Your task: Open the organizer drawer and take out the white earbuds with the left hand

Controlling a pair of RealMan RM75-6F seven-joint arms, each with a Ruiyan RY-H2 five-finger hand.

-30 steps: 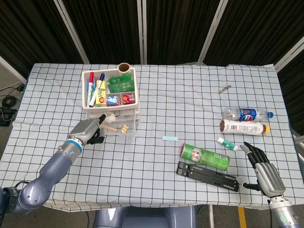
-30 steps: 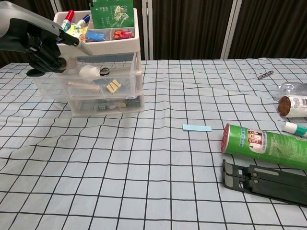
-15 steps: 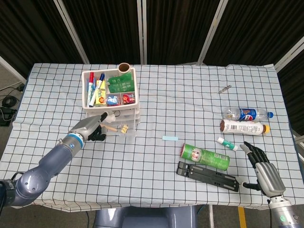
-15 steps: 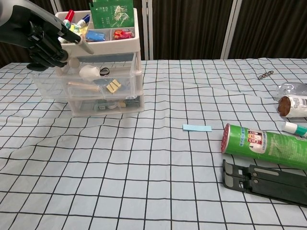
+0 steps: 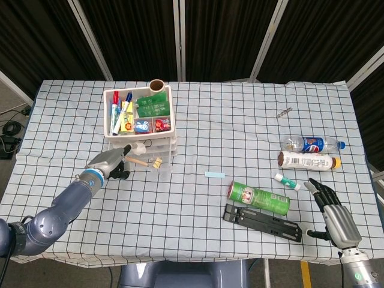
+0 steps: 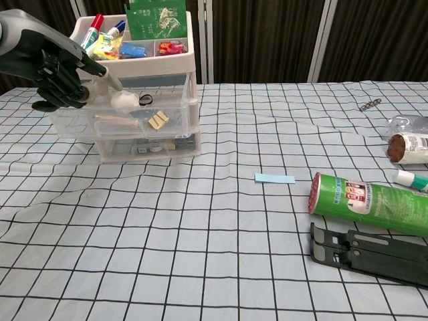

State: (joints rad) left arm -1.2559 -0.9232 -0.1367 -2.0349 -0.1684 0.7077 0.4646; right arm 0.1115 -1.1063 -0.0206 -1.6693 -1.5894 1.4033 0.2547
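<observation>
— White earbuds (image 6: 124, 101) lying in the open drawer (image 6: 120, 115) of the organizer (image 6: 144, 80), at ten o'clock on the table.
— Left hand (image 6: 57, 67)?
— Dropped lower than a moment ago — one finger extended, tip touching the earbuds, others curled; not gripping yet.
— Right hand (image 5: 335, 213)?
— Resting open at five o'clock, idle.
— Likely closing in for the pinch.
</observation>
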